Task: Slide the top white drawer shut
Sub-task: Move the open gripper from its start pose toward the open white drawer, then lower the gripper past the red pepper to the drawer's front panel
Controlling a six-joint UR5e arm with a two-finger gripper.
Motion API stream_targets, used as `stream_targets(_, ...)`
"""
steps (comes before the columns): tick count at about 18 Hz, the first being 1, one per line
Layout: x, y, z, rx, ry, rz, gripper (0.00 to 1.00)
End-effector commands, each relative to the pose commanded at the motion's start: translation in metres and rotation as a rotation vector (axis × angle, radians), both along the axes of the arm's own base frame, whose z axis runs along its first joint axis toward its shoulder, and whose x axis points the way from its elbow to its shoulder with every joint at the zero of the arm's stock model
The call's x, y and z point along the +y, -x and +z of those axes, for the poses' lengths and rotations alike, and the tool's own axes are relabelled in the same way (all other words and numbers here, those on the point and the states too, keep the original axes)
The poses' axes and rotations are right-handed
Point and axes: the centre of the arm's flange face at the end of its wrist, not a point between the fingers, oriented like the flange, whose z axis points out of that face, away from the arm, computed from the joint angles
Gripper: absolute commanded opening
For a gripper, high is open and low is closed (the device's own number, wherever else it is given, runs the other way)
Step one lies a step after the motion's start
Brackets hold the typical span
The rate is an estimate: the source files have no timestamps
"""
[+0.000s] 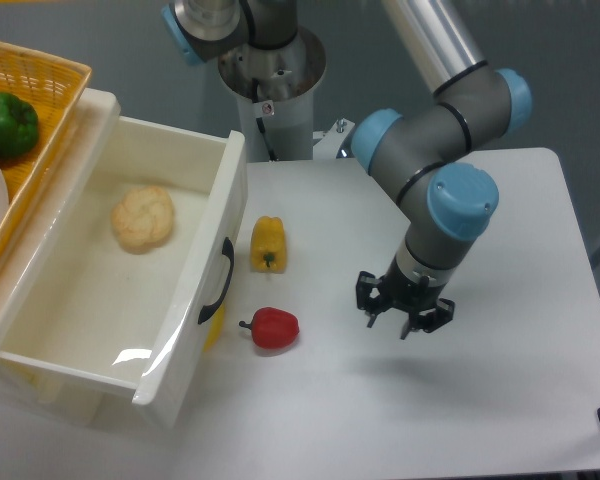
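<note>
Right of the glossy cream-white top drawer (130, 290), well apart from its front panel, I've got the black two-finger gripper (403, 318) hanging well above the white tabletop (500, 400), fingers pointing down w/ a narrow gap between them, holding nothing. The drawer sits pulled far out at the left of the frame, its black curved handle (217, 283) facing the gripper.

Step in hand, as I judge it: approach to the red bell pepper. To push the drawer well later I want the fingers low and square to the panel, contact near the handle's mid-height so the push runs straight along the slide and the box doesn't skew. Push on the flat face beside the handle, not on the handle's curve, where the fingers could slip off.

In the way: a red bell pepper (273, 328) lies just beside the drawer front, btwn gripper and panel; a yellow bell pepper (269, 243) lies near the front too, further back. A straight line from here would plough into the red one, so I'm going for that one first.

Other stuff: a pale bumpy cauliflower-like lump (143, 217) inside the drawer; beyond the drawer's far side, a yellow wicker basket (50, 75) w/ a green pepper (6, 123).
</note>
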Motion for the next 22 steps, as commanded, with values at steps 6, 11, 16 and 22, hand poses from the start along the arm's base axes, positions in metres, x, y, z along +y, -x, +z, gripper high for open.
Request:
stream_targets(6, 0.022, -0.042, 0.011, -0.117, -0.082, 0.048, 0.31)
stream_targets(11, 0.034, -0.073, -0.001, -0.210, -0.019, 0.016, 0.13)
stream_targets(16, 0.031, -0.084, 0.009, -0.236, -0.001, 0.008, 0.00)
stream_targets(22, 0.029, -0.091, 0.023, -0.273, -0.031, 0.013, 0.00)
